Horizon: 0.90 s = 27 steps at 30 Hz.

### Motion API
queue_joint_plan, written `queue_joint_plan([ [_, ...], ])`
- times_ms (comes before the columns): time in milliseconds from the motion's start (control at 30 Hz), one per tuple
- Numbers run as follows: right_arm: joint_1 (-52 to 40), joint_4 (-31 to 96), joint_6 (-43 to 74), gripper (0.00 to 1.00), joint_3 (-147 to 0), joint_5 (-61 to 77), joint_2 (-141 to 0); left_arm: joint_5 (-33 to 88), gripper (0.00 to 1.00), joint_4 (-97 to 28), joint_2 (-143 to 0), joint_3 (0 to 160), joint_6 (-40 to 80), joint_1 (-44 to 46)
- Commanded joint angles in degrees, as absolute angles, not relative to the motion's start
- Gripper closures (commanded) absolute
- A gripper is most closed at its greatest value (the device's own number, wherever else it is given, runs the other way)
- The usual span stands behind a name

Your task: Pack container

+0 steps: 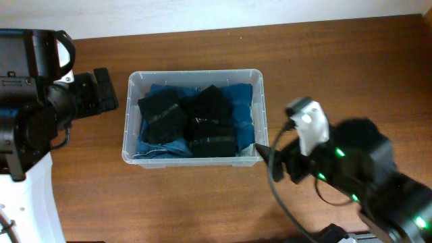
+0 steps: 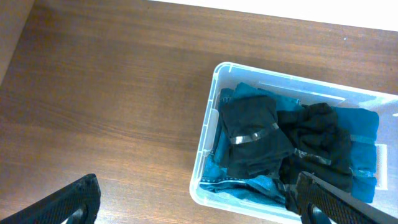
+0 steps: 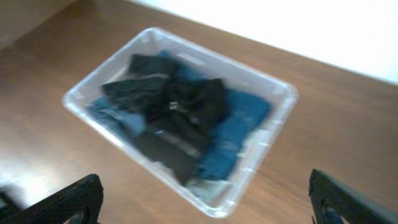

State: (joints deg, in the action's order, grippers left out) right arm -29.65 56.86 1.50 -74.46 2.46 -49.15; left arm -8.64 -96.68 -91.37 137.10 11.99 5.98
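Note:
The clear plastic container sits mid-table and holds folded black clothes on blue clothes. It also shows in the left wrist view and the right wrist view. My left gripper is open and empty, left of the container; its fingers frame the near corner in its wrist view. My right gripper is open and empty, at the container's front right corner, raised above the table.
The brown wooden table surrounds the container. A white wall edge runs along the back. A black cable loops from the right arm over the table.

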Motion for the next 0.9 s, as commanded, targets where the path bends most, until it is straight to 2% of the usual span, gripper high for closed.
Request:
queue_joint_plan([
  [0,-29.50,58.37,0.23,0.02,-74.48,-8.36,-42.85,-9.28,0.00,-96.68,-90.67,137.10,12.32,5.85],
  [167,-29.47,58.74,0.21,0.02,-73.87,-15.81,-35.53,-9.28,0.00,-96.68,-90.67,137.10,12.32,5.85],
  [300,-22.79,56.77,0.75,0.01,-67.64,-15.49,-29.85,-9.28,0.00,-96.68,-90.67,137.10,12.32,5.85],
  [567,-5.74,46.46,0.86,0.02,-41.78,-3.07,-17.17,-9.30,0.00,-96.68,-90.67,137.10,12.32,5.85],
  [867,-2.22,42.00,0.86,0.02,-18.35,0.91,-3.22,-9.28,0.00,-96.68,-90.67,137.10,12.32,5.85],
])
